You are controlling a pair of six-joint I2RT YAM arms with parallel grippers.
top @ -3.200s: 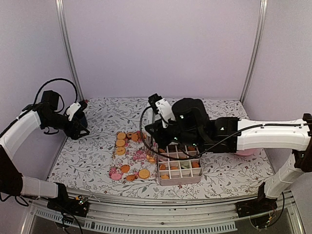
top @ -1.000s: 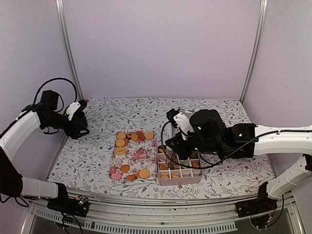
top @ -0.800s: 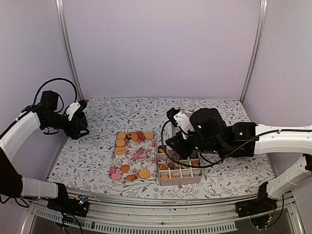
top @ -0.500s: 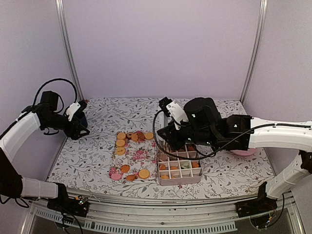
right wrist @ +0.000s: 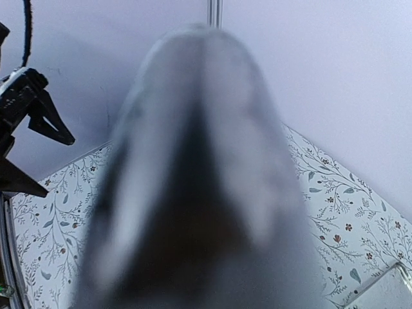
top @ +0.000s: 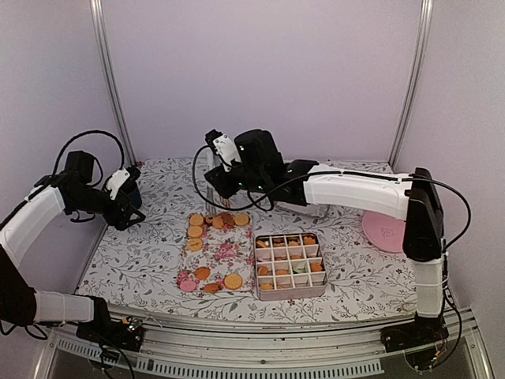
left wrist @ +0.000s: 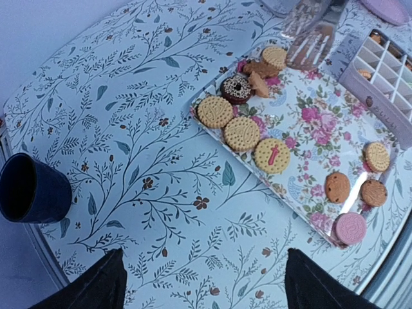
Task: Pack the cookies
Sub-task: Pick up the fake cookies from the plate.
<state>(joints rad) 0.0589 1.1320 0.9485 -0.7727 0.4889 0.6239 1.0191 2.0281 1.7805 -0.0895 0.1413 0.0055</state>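
Found the cookies (top: 217,221) in two places: loose on the floral tray (top: 219,251), bunched at its 12 o'clock end and again at its 6 o'clock end, and dropped into cells of the divided box (top: 290,291). Noted bare pattern along the tray's middle between the two bunches. Saw the box just beside the tray at its 3 o'clock side, with its near wall close to the 6 o'clock edge of the tabletop (top: 134,260). Made out mostly orange-tan rounds in the cells, plus one green. Placed the pink plate (top: 385,233) at 3 o'clock, near the tabletop's edge and well apart from the box. Saw the right arm (top: 355,193) stretched across toward 11 o'clock, with the right jaws above the tray's 12 o'clock end. Could not tell their opening, owing to a grey blur across the wrist view. Found the left jaws at 9 o'clock, raised above the tabletop, spread wide with nothing between the dark fingers (left wrist: 90,290). Spotted a dark blue cup (left wrist: 31,190) near them, close to the 9 o'clock edge. Marked a broad stretch of patterned tabletop between cup and tray, and another toward 12 o'clock behind the right arm.
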